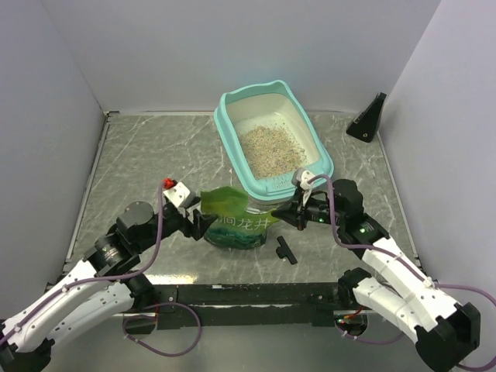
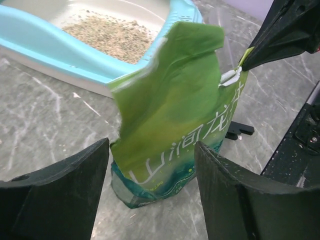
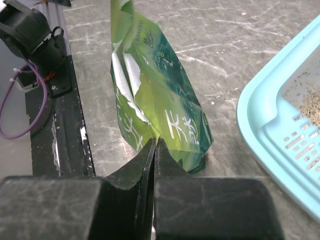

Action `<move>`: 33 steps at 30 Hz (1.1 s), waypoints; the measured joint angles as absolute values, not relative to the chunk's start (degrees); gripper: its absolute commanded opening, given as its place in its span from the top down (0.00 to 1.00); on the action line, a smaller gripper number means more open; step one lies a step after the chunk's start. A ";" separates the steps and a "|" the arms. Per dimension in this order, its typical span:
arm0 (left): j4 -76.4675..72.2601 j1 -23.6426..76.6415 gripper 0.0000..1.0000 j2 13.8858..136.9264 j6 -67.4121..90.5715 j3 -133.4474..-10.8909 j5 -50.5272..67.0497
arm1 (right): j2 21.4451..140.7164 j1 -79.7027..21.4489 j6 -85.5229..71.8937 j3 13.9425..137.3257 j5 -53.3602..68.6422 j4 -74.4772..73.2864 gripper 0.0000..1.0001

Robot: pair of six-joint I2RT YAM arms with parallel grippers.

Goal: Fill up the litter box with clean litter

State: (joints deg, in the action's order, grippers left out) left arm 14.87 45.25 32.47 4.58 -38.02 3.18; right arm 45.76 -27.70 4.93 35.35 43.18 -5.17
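While right fingers [image 3: 141, 167] pinch green bag [image 2: 170, 105] edge, left fingers [image 2: 65, 187] open beside it.

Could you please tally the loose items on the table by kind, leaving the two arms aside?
litter box: 1
heap of litter: 1
green bag: 1
small black part: 1
black wedge: 1
Total: 5
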 measured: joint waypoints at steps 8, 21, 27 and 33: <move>10.92 40.80 0.28 36.36 6.66 -34.87 8.36 | 40.45 -27.70 2.00 31.29 42.54 -3.79 1.00; 1.08 30.98 0.37 38.70 12.29 -33.34 23.68 | 37.98 -27.46 -4.58 26.50 42.72 2.94 1.00; -1.58 30.76 0.41 43.64 14.94 -33.32 31.90 | 38.35 -27.33 -6.48 25.78 42.74 5.10 1.00; -2.63 29.08 0.95 45.93 16.38 -33.06 35.31 | 38.39 -27.33 -7.27 25.32 42.72 5.45 1.00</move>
